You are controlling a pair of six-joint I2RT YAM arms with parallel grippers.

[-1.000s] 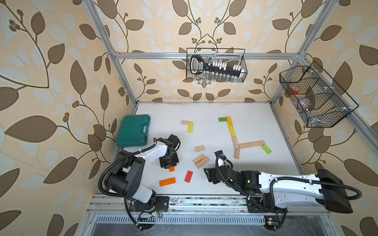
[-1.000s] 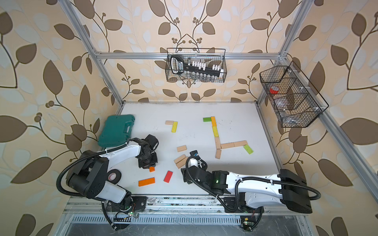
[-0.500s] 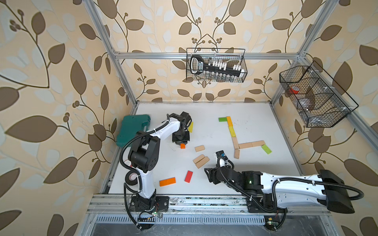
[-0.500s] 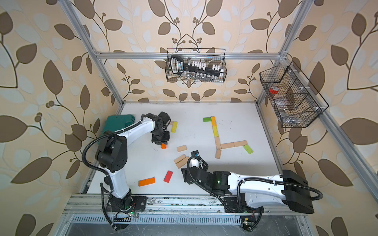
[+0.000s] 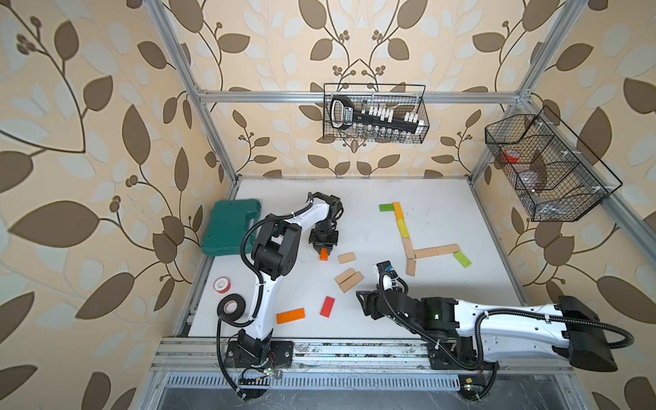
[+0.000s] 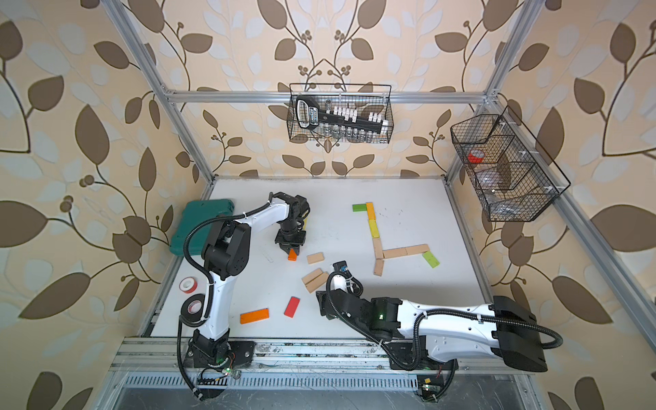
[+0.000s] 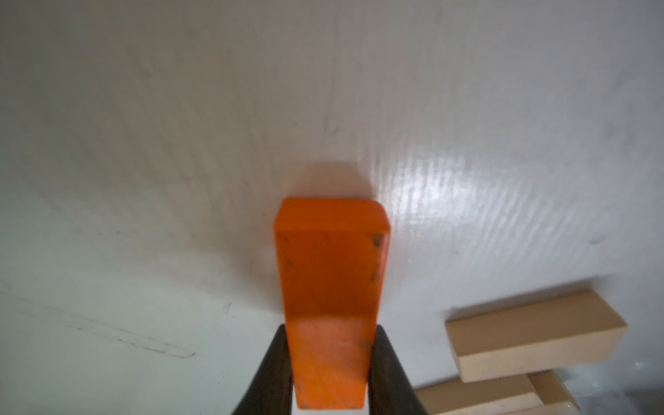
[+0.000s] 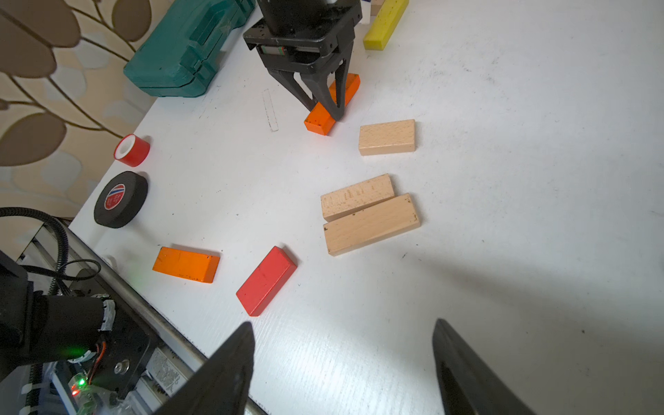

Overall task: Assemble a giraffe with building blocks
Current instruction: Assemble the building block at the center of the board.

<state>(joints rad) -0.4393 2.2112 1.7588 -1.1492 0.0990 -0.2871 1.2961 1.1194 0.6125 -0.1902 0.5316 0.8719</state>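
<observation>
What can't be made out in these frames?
Yellow block: cut by the right wrist view's edge; left arm mostly hides it in top views.
Orange block in left pincer: touching the table or not, unclear everywhere.
Right pincer: only fingers show, cut by right wrist view's edge.

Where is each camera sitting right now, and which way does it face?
Both top views: overhead, looking down on the table; left arm and right arm show.
Left wrist: looks past the left gripper, shut on an orange block.
Right wrist: low, facing the left gripper across beige blocks; open right gripper shows.
Shared: that orange block.
</observation>
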